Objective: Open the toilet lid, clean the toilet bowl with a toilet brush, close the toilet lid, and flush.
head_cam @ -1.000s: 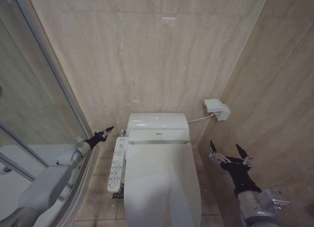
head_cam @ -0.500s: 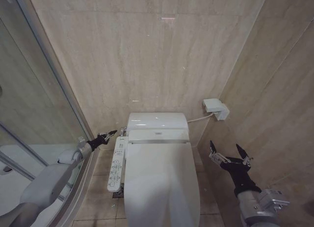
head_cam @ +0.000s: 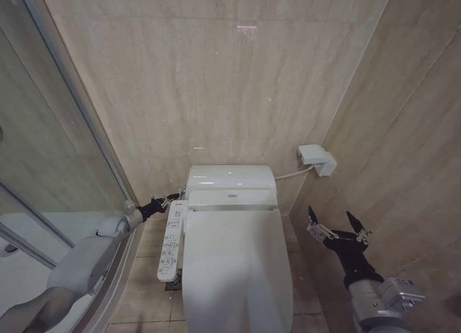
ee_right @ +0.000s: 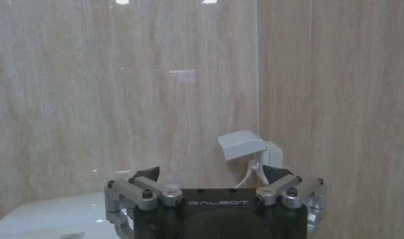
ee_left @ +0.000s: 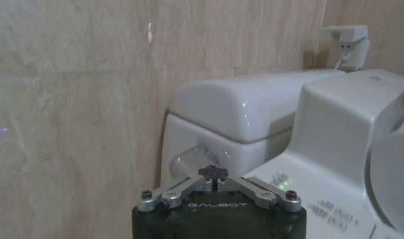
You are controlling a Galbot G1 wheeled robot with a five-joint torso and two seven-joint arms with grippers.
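- The toilet lid (head_cam: 238, 268) lies closed over the toilet, centre of the scene.
- The left gripper (head_cam: 171, 199), fingers pressed together, sits at the toilet's far left corner, just beside the side control panel (head_cam: 171, 239).
- The right gripper (head_cam: 336, 222) hovers spread wide, right of the toilet.

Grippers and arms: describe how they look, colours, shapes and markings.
Both arms wear smooth light-grey shells ending in silver metal wrist joints. The left gripper and right gripper have black bodies marked GALBOT, silver bolted linkages and slim black pointed fingers.
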